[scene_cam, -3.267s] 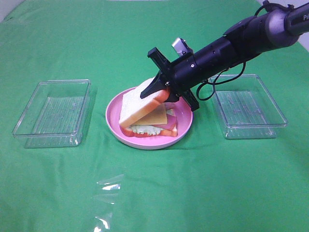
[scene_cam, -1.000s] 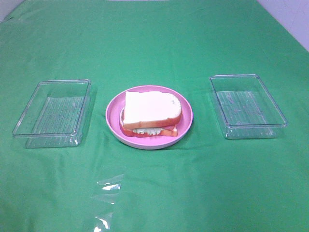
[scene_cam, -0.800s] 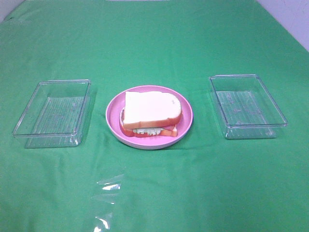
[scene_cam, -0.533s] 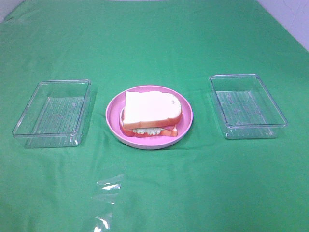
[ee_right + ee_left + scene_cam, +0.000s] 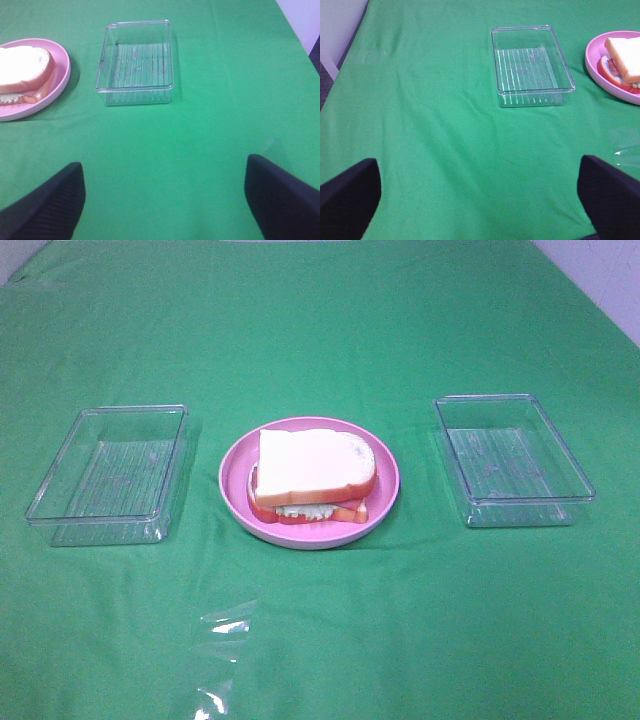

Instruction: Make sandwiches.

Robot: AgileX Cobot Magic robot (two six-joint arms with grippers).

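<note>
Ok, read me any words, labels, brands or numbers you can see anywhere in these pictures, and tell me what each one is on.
None: no text, label, brand or number can be read in any view.
The sandwich, pink plate, left clear tray, right clear tray and green cloth are all unmarked.

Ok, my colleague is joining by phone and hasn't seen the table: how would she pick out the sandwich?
On the green cloth, two clear trays flank a pink plate. The sandwich lies on that plate: white bread over red and pale green layers, the only food there.
</note>
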